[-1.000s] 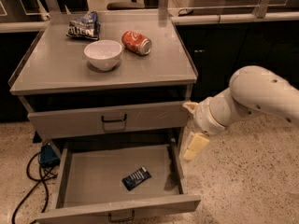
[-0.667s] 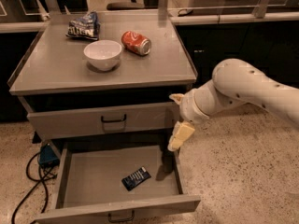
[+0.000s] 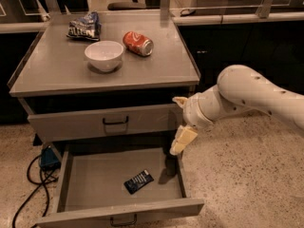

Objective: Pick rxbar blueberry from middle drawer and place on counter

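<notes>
The gripper (image 3: 183,137) hung below the counter's (image 3: 57,75) front-right corner, over the right wall of the open middle drawer (image 3: 90,189). The rxbar blueberry (image 3: 138,181) lay flat and angled on the drawer floor, apart from the gripper. On the counter, a white bowl (image 3: 104,55) stood near the centre, a tipped red soda can (image 3: 138,43) lay just beside it toward the back-right, and a blue chip bag (image 3: 84,26) lay toward the back-left corner.
</notes>
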Robot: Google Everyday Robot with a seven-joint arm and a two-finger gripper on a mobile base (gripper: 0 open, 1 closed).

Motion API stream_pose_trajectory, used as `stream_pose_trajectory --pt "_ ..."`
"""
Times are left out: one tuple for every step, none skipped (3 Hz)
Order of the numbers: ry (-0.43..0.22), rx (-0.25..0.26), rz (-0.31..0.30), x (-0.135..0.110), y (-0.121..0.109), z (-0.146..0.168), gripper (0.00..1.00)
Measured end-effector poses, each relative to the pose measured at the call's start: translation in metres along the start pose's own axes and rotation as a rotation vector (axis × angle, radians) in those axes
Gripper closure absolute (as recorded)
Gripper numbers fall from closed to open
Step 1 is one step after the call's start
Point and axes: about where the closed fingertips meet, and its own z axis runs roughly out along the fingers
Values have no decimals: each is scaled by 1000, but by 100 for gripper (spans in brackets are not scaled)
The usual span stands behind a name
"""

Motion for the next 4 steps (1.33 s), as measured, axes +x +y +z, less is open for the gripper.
stream_pose_trajectory --pt "-67 -17 30 2 34 30 0" --pt "-105 -75 31 7 63 78 0" --pt "-116 -105 24 20 63 147 0" --pt "-116 -105 25 20 63 148 0"
